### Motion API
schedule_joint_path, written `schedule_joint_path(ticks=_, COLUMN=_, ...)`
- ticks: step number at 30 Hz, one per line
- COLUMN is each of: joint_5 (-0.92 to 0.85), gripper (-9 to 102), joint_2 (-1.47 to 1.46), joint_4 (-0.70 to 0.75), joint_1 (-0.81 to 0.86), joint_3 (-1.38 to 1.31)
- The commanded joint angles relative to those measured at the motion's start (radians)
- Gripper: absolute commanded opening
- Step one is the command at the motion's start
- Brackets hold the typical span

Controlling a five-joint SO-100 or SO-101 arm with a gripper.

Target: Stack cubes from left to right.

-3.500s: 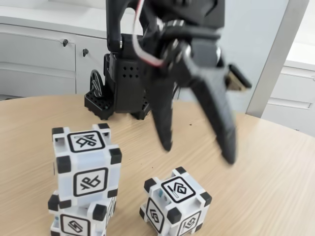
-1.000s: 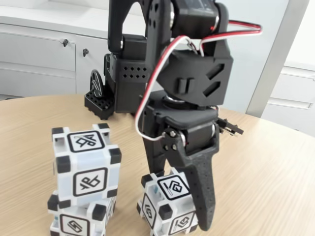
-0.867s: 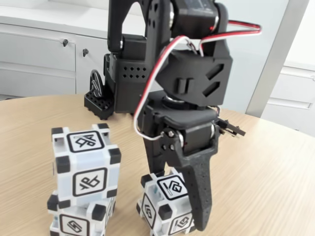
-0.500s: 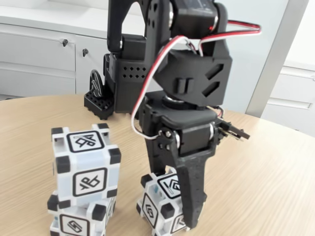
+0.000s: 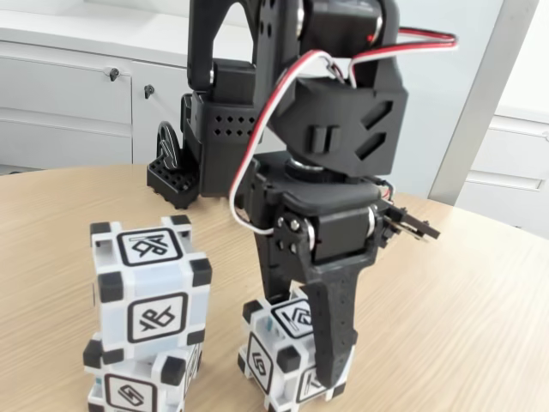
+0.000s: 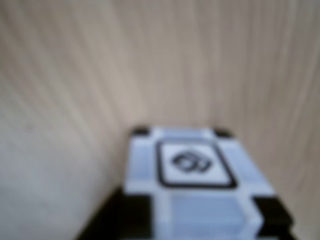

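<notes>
On the left of the fixed view, one white cube (image 5: 153,287) with black corners sits on top of another cube (image 5: 137,382), slightly skewed. A third cube (image 5: 273,360) stands on the table to their right. My gripper (image 5: 300,339) points down over this third cube, one finger (image 5: 330,330) against its front right face and the other behind it, shut on the cube. In the blurred wrist view the same cube (image 6: 195,185) sits low in the middle, its top glyph facing the camera.
The round wooden table (image 5: 463,318) has bare room to the right and behind the cubes. The arm's black base (image 5: 214,146) stands at the back of the table. White cabinets (image 5: 77,94) lie beyond the table edge.
The gripper came down from above and straddled the right cube. Over the last second its front finger has swung in to the left and closed against the cube.
</notes>
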Motion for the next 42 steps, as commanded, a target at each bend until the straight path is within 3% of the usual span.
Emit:
schedule_joint_path(ticks=1, joint_5=0.020, gripper=16, joint_2=0.012, joint_4=0.018, joint_1=0.014, joint_3=-0.035)
schedule_joint_path(ticks=10, joint_5=0.000, gripper=15, joint_2=0.023, joint_4=0.288, joint_1=0.014, joint_3=-0.138)
schedule_joint_path(ticks=21, joint_5=0.077, gripper=15, joint_2=0.023, joint_4=0.331, joint_1=0.014, joint_3=-0.275)
schedule_joint_path(ticks=36, joint_5=0.140, gripper=16, joint_2=0.009, joint_4=0.704, joint_1=-0.005, joint_3=-0.910)
schedule_joint_path(ticks=42, joint_5=0.094, gripper=17, joint_2=0.028, joint_4=0.719, joint_1=0.015, joint_3=-0.979)
